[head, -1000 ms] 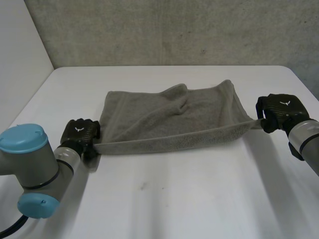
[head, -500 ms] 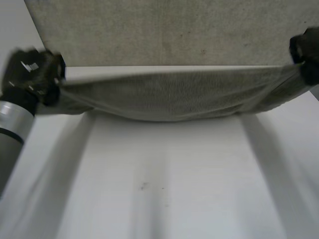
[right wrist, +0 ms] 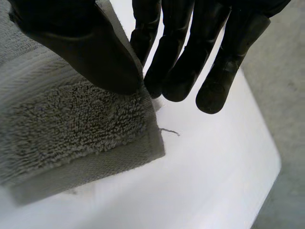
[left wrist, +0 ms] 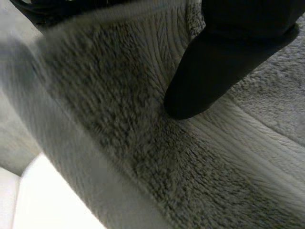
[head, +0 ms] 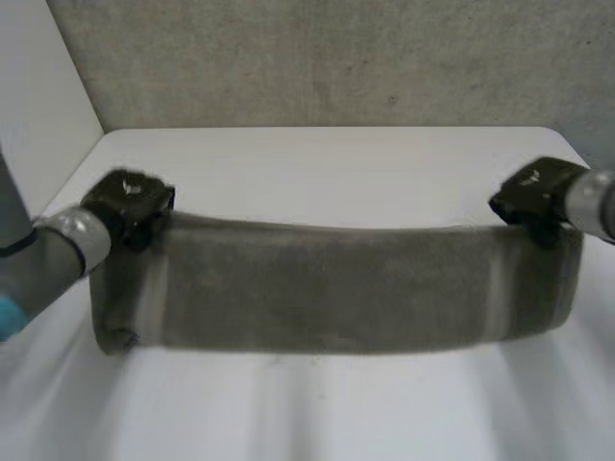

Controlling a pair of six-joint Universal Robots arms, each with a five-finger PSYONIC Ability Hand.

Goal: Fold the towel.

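**Towel [head: 356, 288] stretched wide**

The left hand [head: 130, 200] pinches one end of the towel under its thumb. The right hand [head: 531, 195] pinches the far corner between thumb and straight fingers. The towel hangs taut between them over the white tabletop [head: 336, 163].

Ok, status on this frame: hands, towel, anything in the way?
Left hand shut on one upper corner of the towel, right hand on the other. Towel hangs stretched between them above the table. Nothing in the way.
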